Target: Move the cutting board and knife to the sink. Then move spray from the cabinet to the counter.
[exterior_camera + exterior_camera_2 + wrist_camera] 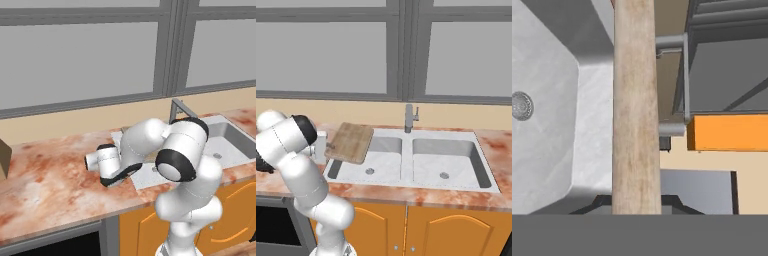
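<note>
Carrying cutting board (350, 142) w/ jaws clenched on its edge, gripper (637, 207) holds it tilted over sink (406, 172); next: lower into basin under jaws, release.

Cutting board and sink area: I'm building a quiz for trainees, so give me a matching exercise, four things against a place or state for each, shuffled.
Things:
1. cutting board
2. faucet
3. gripper
4. base cabinet doors

Places or states:
A. orange, below the counter
B. shut on the board's edge
C. tilted, held above the left basin of the sink
D. upright behind the divider between the basins

Pairs: 1-C, 2-D, 3-B, 4-A
</note>
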### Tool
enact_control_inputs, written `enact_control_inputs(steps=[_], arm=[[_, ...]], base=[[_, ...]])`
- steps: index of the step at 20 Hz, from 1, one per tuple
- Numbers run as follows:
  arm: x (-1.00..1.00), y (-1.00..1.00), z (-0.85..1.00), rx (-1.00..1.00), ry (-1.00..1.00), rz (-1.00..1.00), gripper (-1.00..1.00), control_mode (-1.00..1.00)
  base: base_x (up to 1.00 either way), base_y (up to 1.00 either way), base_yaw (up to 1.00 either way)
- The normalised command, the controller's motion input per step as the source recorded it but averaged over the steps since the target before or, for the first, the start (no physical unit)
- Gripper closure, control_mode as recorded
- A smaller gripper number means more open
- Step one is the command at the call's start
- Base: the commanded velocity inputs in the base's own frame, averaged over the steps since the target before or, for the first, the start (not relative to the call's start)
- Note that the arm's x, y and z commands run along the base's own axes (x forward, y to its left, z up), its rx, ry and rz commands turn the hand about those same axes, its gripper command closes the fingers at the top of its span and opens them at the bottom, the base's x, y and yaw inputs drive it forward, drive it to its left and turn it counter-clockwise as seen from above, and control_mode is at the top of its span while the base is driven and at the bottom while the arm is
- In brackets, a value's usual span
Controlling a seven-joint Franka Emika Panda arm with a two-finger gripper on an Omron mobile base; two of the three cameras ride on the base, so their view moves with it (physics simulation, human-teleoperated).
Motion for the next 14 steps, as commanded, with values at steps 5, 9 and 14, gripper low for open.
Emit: enact_control_inputs(steps=[5, 9, 14], arm=[[0.11, 0.0, -0.07, 0.1, 0.0, 0.0, 1.0, -1.0], [0.15, -0.01, -0.1, 0.07, 0.01, 0.0, 1.0, -1.0], [0.01, -0.09, -0.13, 0.06, 0.0, 0.03, 1.0, -1.0]], base=[[0.0, 0.0, 0.0], [0.0, 0.0, 0.0], [0.0, 0.0, 0.0]])
